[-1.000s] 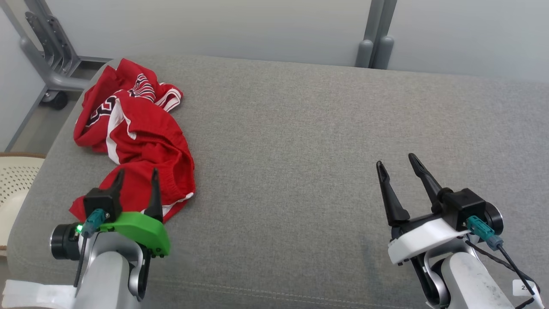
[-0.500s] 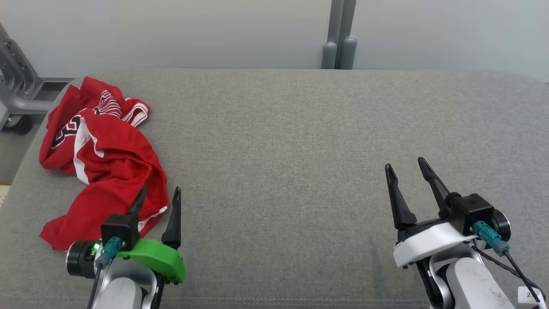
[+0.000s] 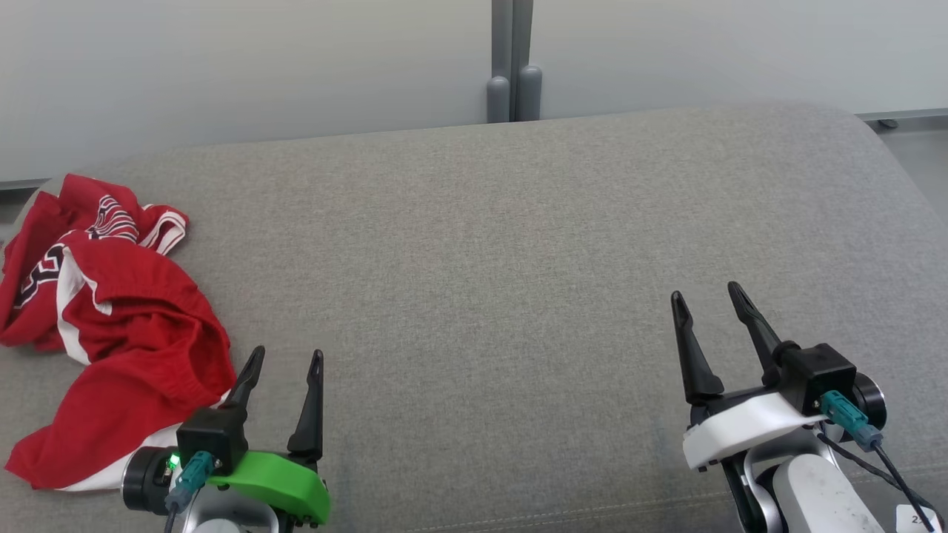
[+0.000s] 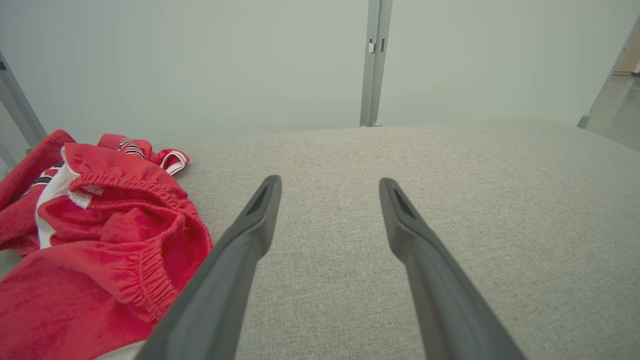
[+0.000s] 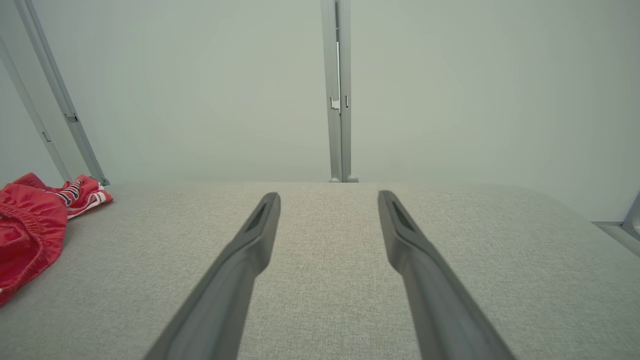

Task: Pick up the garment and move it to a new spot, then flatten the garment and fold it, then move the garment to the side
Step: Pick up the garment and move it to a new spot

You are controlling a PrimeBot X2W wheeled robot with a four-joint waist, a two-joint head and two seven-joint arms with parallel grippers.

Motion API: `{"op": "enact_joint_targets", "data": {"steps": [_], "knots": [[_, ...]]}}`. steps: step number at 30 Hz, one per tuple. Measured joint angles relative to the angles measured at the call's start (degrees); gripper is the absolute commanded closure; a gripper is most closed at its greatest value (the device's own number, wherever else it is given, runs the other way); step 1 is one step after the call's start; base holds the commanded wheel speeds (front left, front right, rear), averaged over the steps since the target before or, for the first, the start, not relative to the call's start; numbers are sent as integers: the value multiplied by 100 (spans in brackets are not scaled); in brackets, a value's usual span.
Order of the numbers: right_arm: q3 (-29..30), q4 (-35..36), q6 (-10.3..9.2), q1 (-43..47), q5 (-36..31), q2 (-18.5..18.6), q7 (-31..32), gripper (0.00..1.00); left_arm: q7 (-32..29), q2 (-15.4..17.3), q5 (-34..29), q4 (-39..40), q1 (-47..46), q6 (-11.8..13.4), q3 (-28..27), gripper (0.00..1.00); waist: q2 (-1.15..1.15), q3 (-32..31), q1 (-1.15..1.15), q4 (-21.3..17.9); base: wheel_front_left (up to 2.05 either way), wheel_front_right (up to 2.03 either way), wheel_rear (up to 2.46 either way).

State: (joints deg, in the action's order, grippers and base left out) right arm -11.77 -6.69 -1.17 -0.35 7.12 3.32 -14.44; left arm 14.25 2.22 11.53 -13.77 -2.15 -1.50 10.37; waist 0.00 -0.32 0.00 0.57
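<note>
My left fingers (image 3: 309, 403) and right fingers (image 3: 692, 355) stand spread and empty over the grey bench (image 3: 481, 259), the crumpled red garment (image 3: 126, 326) lying just beside the left ones.

Grey cushion (image 3: 481, 259): broad bare stretch across the middle and right, open to passage from either side. Red shorts (image 3: 111, 318) heaped at the left end, the one obstacle on the surface. Their hem lies just beside the left gripper (image 3: 288, 352), on its outer side, fingers spread. Right gripper (image 3: 704, 291), fingers spread, well apart from the shorts. Wall (image 3: 296, 59) and grey post (image 3: 511, 74) bound the far edge.
</note>
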Motion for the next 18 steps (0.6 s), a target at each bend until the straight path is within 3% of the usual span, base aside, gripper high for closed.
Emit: {"op": "enact_joint_targets", "data": {"steps": [9, 18], "knots": [[140, 32, -46, 120, 42, -8, 0, 0, 0, 2, 133, 233, 227, 77, 124, 0, 0, -33, 0, -284, 0, 0, 0], [189, 57, -49, 121, 46, -10, 0, 0, 0, 9, 131, 436, 308, 226, 135, 0, 0, -13, 0, -284, 0, 0, 0]]}}
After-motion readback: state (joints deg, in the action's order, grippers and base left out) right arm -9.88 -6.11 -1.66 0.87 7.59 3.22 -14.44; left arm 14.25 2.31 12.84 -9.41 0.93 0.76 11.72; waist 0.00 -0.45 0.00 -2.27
